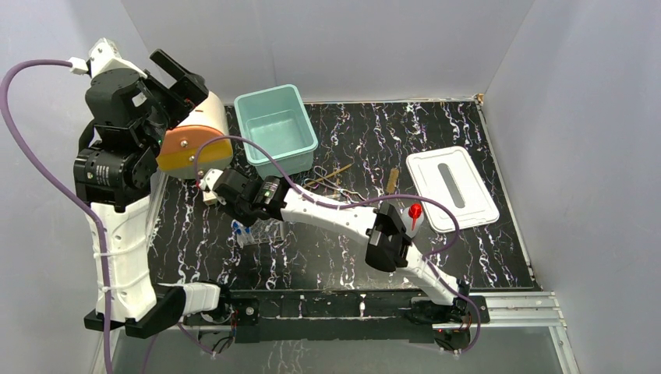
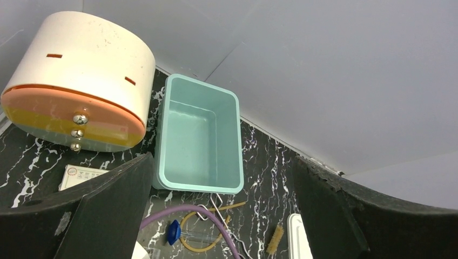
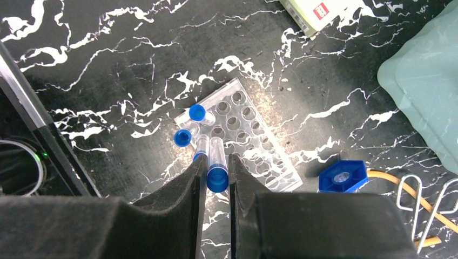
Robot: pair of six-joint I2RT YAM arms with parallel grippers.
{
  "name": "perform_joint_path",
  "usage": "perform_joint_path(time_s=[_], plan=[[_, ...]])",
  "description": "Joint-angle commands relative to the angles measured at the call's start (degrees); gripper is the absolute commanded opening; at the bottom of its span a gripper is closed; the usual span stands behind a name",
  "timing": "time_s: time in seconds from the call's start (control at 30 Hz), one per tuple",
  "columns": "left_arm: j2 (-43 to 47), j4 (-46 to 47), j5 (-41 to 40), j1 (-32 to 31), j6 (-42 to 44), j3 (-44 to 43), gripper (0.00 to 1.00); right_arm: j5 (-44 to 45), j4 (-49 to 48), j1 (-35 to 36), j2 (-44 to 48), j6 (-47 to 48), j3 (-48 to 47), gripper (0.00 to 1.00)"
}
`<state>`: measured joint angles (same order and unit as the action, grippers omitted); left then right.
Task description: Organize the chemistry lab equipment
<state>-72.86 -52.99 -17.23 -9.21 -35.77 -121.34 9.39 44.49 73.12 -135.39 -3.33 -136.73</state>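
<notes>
A blue-capped clear vial [image 3: 216,154] is pinched by the right gripper [image 3: 215,162] over one end of the clear plastic rack [image 3: 254,140]. The left gripper [image 2: 221,159] is held spread, well away from that rack.

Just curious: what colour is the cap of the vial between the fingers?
Blue cap; right wrist view shows it best.

You find nothing legible here: the small white box [image 3: 315,11] near the cream-and-orange drum [image 2: 81,70] bears a red mark in the right wrist view and rows of fine print on its face in the left wrist view, all too small to read.
</notes>
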Motion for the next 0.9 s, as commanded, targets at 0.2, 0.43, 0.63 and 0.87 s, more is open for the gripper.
perform_joint_path(time_s=[0.2,0.43,0.63,0.87], plan=[[-0.68,-0.71,1.73,0.07,-0.06,-1.09,0.98,-0.15,3.87,0.74,0.45,1.50,-4.88,0.26],[-0.88,-0.89,2.55,0.07,-0.43,-0.91,0.98,-1.97,4.46,0.97,-1.08,1.96,-5.19,0.26],[-0.79,-1.16,2.64,0.07,-0.34,-0.83,0.98,-2.16,3.79,0.94,-2.42,2.36,-5.89,0.26],[-0.53,-1.21,2.64,0.07,-0.22,-0.48,0.98,-0.51,2.38,0.92,-3.97,2.95,-6.54,0.26]])
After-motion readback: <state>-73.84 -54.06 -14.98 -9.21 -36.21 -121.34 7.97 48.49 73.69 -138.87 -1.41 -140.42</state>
